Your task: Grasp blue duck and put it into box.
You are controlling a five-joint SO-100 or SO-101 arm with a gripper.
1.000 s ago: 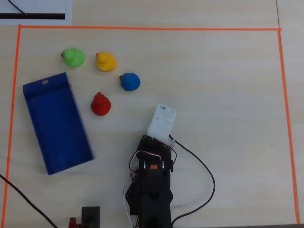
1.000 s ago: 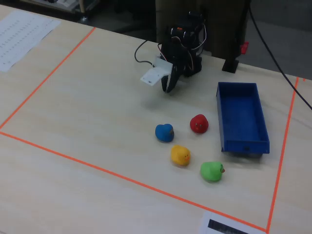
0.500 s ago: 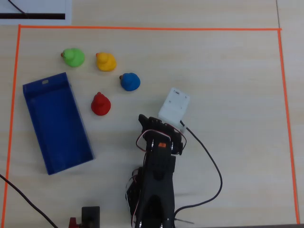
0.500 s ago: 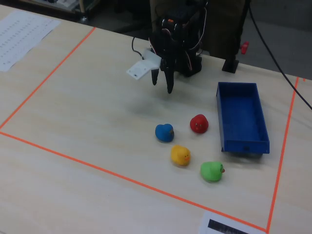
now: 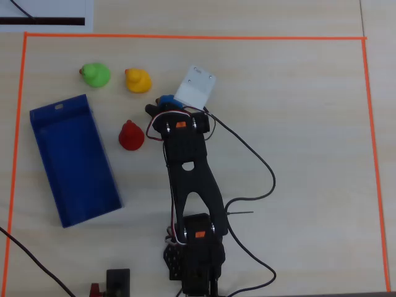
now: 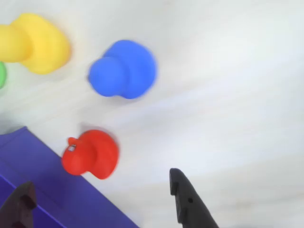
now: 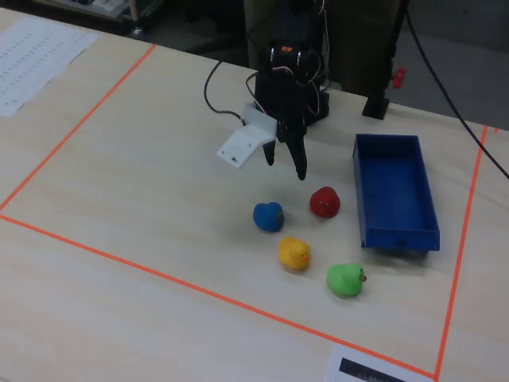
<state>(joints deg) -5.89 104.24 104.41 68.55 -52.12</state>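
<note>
Claw [image 7: 285, 165] open and empty, raised above table, blue duck [image 7: 269, 216] just ahead, untouched.

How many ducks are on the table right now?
4. In the fixed view: blue duck below the fingers, red duck beside the box, yellow duck nearer the camera, green duck nearest. None looks hidden.

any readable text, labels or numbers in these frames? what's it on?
None can be read.
Printed sheet at the table's left edge in the fixed view: rows of print, too small to read.
White paper with a black bar at the bottom edge of the fixed view: no legible characters.
Blue duck, red duck and box: no markings visible.
</note>
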